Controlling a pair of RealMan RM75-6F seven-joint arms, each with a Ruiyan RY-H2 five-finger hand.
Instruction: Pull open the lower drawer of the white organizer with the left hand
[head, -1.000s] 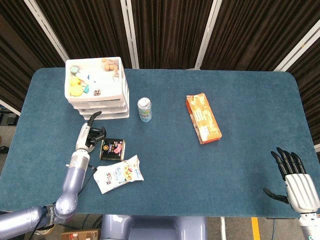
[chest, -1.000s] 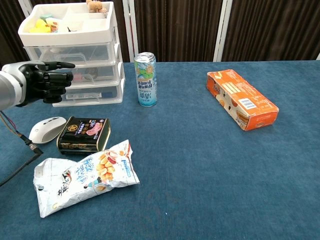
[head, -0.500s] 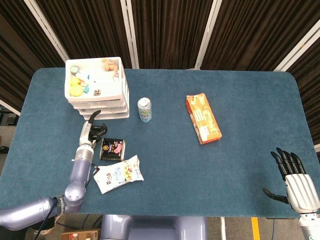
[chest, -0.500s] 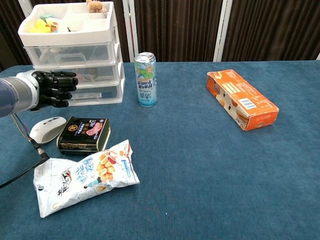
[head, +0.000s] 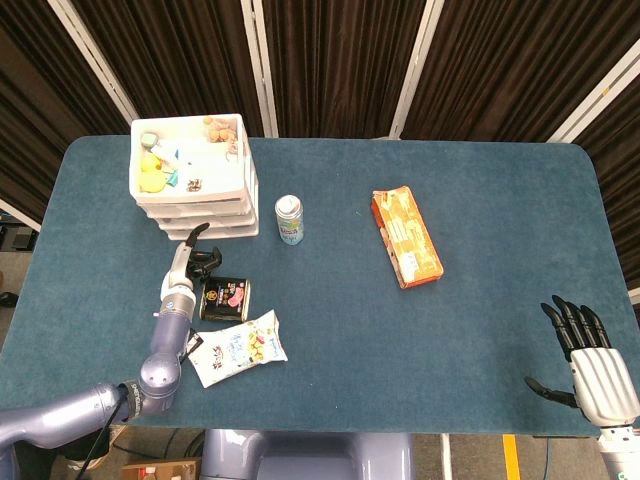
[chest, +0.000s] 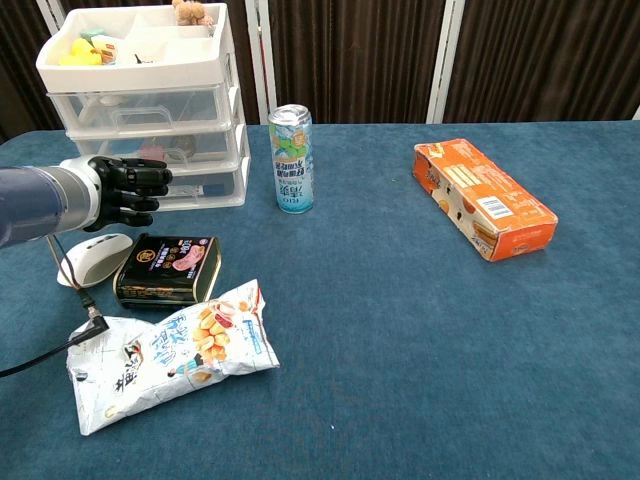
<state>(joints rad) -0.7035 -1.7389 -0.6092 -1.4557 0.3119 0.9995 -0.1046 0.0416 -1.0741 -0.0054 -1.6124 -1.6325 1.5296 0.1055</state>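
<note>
The white organizer (head: 192, 176) (chest: 148, 104) stands at the table's far left, with its top tray full of small items. Its lower drawer (chest: 205, 186) sits flush with the drawers above it. My left hand (head: 191, 261) (chest: 127, 190) hovers just in front of that drawer at its left half. The fingers are bent toward the drawer front and the thumb is raised, with nothing in the hand. Whether the fingertips touch the drawer I cannot tell. My right hand (head: 592, 361) hovers over the table's near right corner with its fingers spread and empty.
A black tin (chest: 168, 268), a white mouse (chest: 92, 258) and a snack bag (chest: 165, 352) lie just below my left hand. A drink can (chest: 291, 158) stands right of the organizer. An orange box (chest: 485, 198) lies mid-table.
My left hand has moved right and down, from beside the organizer's left edge to the front of the lower drawer. The pointing finger has not curled in. The drawers and the right hand have not moved.
</note>
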